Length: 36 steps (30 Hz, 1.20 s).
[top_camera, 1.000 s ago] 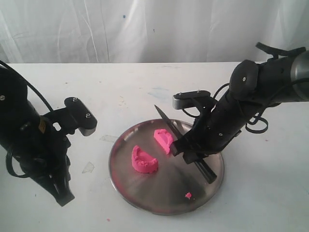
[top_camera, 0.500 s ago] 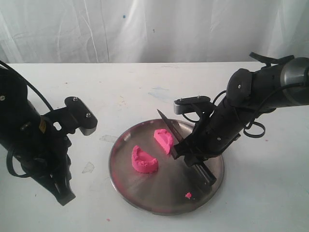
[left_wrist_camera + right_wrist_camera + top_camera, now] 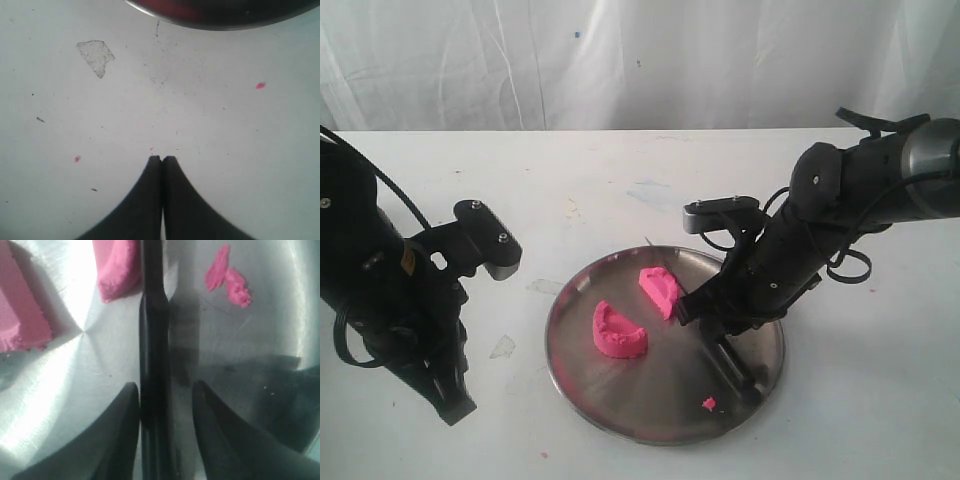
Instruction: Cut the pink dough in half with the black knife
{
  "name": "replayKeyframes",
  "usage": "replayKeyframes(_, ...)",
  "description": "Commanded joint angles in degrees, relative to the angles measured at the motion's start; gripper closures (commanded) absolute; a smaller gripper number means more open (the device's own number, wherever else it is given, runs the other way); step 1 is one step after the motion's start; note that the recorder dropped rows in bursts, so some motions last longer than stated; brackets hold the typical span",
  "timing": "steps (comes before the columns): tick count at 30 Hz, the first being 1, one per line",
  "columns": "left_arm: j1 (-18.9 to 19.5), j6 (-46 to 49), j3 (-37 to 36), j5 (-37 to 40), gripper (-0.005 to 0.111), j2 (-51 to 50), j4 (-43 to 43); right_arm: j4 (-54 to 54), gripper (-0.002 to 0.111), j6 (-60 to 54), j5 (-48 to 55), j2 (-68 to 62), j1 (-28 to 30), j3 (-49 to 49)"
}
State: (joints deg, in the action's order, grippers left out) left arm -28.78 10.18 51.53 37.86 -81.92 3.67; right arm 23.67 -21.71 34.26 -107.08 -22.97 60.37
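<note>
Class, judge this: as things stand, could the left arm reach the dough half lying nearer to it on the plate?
Probably yes. The left gripper hangs beside the plate, with nothing between it and that dough half. The right gripper is over the knife on the plate's far side.

Bright, even light, with glare on the steel plate [image 3: 70, 365] and soft-focused wrist close-ups.

The plate [image 3: 620, 392] is shiny metal with fine brushed lines. The pink dough [image 3: 619, 332] looks soft and dull, rough at its cut edges. The black knife [image 3: 152, 330] looks dull, maybe plastic. The table [image 3: 570, 170] is smooth, matt white.
</note>
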Motion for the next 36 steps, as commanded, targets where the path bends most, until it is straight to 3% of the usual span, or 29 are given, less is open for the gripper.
replayKeyframes(1,0.05,-0.40,-0.36,0.82,0.107,0.63,-0.86,-0.35,0.066,0.29,-1.02,0.19,0.18,0.40)
replayKeyframes(7,0.05,-0.40,-0.36,0.82,0.107,0.63,-0.86,-0.70,0.066,0.29,-1.44,0.19,0.18,0.99)
replayKeyframes(20,0.05,-0.40,-0.36,1.13,0.107,0.63,-0.86,-15.68,0.067,2.92,-2.70,4.93,0.18,3.58)
replayKeyframes(25,0.05,0.08,-0.36,0.17,0.107,0.63,0.12,-29.24,0.088,17.95,-3.79,5.05,2.15,3.58)
replayKeyframes(28,0.15,-0.03,-2.53,-3.00,0.107,0.53,6.73,-31.79,0.102,24.60,-3.89,5.05,5.69,3.39)
replayKeyframes(31,0.15,-1.75,-8.80,-9.33,0.107,-0.23,13.59,-30.93,0.108,25.62,-5.59,5.28,9.74,1.70)
replayKeyframes(33,0.15,-8.76,-11.96,-10.88,0.107,-1.16,22.20,-30.77,0.108,29.92,-8.12,6.46,12.28,0.14)
replayKeyframes(36,0.15,-36.89,-12.12,-3.03,0.107,-1.31,43.46,-30.99,0.108,39.28,-13.41,10.54,17.19,-3.10)
